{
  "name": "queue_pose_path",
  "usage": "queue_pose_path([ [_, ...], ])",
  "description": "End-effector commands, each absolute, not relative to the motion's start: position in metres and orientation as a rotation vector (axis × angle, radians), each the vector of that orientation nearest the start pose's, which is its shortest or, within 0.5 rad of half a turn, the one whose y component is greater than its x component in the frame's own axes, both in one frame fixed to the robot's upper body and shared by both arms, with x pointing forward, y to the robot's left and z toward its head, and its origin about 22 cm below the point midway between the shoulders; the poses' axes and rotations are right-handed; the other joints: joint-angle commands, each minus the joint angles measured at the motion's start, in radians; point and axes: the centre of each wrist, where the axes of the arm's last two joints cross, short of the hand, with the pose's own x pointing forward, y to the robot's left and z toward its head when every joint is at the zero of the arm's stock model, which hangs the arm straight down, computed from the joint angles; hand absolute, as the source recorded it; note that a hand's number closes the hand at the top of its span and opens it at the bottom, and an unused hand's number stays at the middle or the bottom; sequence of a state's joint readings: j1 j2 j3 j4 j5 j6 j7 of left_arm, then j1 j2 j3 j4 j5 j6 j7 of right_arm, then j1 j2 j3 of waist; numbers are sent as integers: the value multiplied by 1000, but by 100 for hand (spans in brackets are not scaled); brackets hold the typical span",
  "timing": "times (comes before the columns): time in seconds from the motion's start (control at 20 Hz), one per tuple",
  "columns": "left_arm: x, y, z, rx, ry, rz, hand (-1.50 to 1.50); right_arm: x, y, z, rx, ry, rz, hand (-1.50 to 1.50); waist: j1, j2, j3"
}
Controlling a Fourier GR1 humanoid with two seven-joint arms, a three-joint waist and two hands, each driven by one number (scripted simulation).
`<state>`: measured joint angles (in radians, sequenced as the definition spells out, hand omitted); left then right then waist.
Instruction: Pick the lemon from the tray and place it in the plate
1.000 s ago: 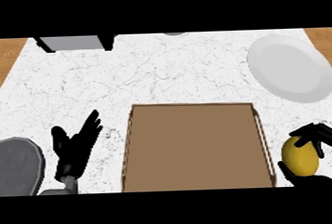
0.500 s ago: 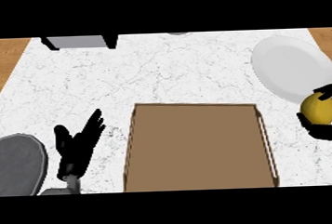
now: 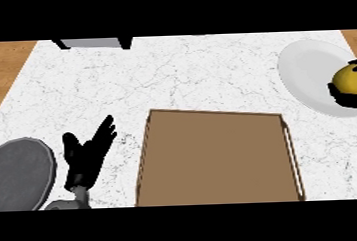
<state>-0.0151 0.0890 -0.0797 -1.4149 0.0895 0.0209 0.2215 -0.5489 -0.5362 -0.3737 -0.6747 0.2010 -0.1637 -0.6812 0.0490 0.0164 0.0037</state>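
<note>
The yellow lemon (image 3: 348,79) is at the right edge of the head view, held over the white plate (image 3: 307,76). My right hand (image 3: 348,98) is curled round the lemon and mostly cut off by the frame's edge. The brown wooden tray (image 3: 216,161) lies in the lower middle with nothing in it. My left hand (image 3: 85,157) rests open, fingers up, left of the tray.
A dark grey round pan or lid (image 3: 19,174) lies at the lower left beside my left hand. A grey object (image 3: 96,43) with black edges sits at the counter's far edge. Wooden floor shows at the upper left.
My right hand has carried the lemon from beside the tray's right side, up and away, to over the white plate. The left hand has stayed put.
</note>
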Motion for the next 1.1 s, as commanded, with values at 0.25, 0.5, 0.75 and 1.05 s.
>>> queue_pose_path([
  [0.25, 245, 227, -34, -38, -1223, -84, 0, 364, -447, 57, -866, -1898, 200, 150, 35, 18, 3],
  [0.5, 253, 217, -23, -62, -1244, -107, 0, 350, -464, 50, -929, -1552, 476, -150, 69, 31, 2],
  [0.75, 254, 211, -17, -73, -1250, -130, 0, 359, -454, 49, -770, -1561, 494, -150, 79, 33, 8],
  [1.05, 249, 212, -27, -77, -1229, -101, 0, 369, -438, 44, -571, -1749, 325, -150, 61, 30, 9],
])
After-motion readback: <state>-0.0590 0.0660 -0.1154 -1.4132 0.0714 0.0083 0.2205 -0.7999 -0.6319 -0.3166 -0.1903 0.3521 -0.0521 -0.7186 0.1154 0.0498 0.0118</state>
